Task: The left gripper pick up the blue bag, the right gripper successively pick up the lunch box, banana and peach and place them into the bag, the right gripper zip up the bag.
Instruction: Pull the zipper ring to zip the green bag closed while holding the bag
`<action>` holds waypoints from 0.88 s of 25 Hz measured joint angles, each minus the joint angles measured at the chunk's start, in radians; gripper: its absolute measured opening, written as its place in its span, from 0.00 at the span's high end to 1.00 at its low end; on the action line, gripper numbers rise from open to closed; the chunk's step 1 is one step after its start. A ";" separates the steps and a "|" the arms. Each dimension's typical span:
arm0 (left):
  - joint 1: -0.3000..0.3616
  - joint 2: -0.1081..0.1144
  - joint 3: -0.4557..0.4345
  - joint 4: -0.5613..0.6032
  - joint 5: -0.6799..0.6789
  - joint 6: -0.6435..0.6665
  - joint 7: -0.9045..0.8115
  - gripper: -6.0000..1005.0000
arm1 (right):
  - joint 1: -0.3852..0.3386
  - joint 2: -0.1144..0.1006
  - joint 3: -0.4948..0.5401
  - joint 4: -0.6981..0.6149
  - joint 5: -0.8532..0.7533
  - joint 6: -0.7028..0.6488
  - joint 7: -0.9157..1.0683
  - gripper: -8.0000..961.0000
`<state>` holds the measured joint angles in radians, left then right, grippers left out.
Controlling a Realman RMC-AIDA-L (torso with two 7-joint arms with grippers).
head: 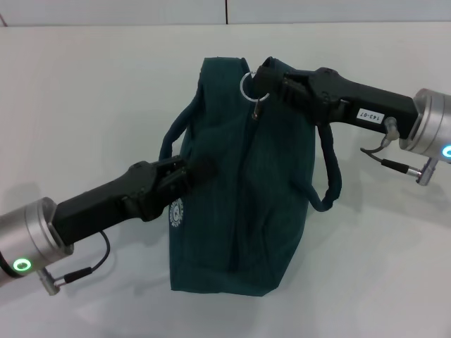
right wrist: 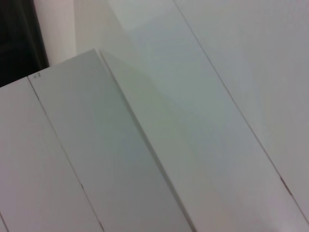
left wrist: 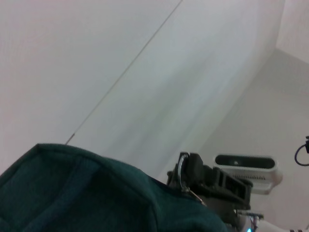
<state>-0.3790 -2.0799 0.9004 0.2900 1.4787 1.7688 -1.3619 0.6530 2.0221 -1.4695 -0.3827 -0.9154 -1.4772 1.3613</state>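
Currently, head view: the blue bag [head: 239,183] stands at centre frame on the white bench [head: 84,91], mouth partly open along its top seam. The left claw [head: 189,173] comes in from the lower left and its tips press into the bag's left side, just above the round white logo [head: 177,213]; it looks pinched on the fabric. The right claw [head: 262,76] reaches in from the upper right and sits at the bag's top edge, pressed together on the ring zip pull [head: 249,86]. One rope handle [head: 331,176] loops down at the right, the other [head: 171,134] at the left. Lunch box, banana and peach not visible; presumably inside.

Left wrist view: teal fabric of the bag [left wrist: 96,193] fills the lower left; the right claw [left wrist: 186,171] shows at lower centre right with the ring [left wrist: 180,169] against it.

Right wrist view: only pale panels and seams; no bag, no fingers shown.

Handling judgement: bag is soft cloth, folds and sags under load, so it needs a steady counter-hold on the side wall while the zip runs. Ring is small, hard, probably slippery metal; best gripped across the loop, pulling along the seam line. Contents likely light, peach bruisable.
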 joint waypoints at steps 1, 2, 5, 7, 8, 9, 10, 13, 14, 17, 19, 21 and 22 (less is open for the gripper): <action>0.000 0.000 0.000 0.000 0.006 0.001 0.000 0.74 | -0.001 0.000 0.000 0.002 0.005 0.000 0.001 0.90; 0.000 0.000 0.001 0.000 0.012 0.003 0.000 0.76 | -0.002 -0.001 0.000 0.003 0.008 0.000 0.002 0.90; -0.001 -0.001 0.002 0.000 0.031 0.010 0.002 0.80 | -0.005 -0.002 0.000 0.004 0.023 -0.001 0.003 0.90; -0.002 -0.001 0.003 0.001 0.044 0.016 0.002 0.83 | -0.007 -0.003 0.000 0.005 0.027 0.000 0.003 0.90; -0.003 -0.001 0.003 0.001 0.049 0.020 0.002 0.84 | -0.007 -0.003 0.000 0.005 0.028 0.002 0.003 0.89; -0.003 -0.001 0.003 0.002 0.051 0.026 0.002 0.85 | -0.007 -0.004 0.002 0.005 0.029 0.004 0.003 0.89; -0.002 -0.001 0.004 0.002 0.055 0.032 0.002 0.86 | -0.009 -0.004 0.006 0.006 0.029 0.007 0.003 0.89; 0.007 0.002 0.002 0.002 0.056 0.047 0.004 0.89 | -0.011 -0.004 0.026 0.011 0.030 0.011 0.003 0.89; 0.011 0.003 0.001 0.002 0.056 0.049 0.005 0.89 | -0.011 -0.005 0.032 0.013 0.030 0.012 0.003 0.89; 0.021 0.011 0.000 0.002 0.056 0.057 0.002 0.92 | -0.013 -0.005 0.062 0.027 0.030 0.015 0.002 0.89; 0.025 0.014 0.001 0.002 0.056 0.069 0.000 0.93 | -0.013 -0.006 0.075 0.033 0.030 0.018 0.001 0.89; 0.028 0.019 0.002 0.001 0.057 0.081 0.000 0.93 | -0.014 -0.007 0.078 0.034 0.030 0.025 0.000 0.89; 0.030 0.021 0.003 0.001 0.057 0.086 0.000 0.93 | -0.015 -0.007 0.079 0.034 0.030 0.028 0.000 0.89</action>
<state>-0.3491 -2.0586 0.9030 0.2914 1.5356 1.8548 -1.3619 0.6382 2.0152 -1.3908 -0.3486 -0.8858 -1.4493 1.3611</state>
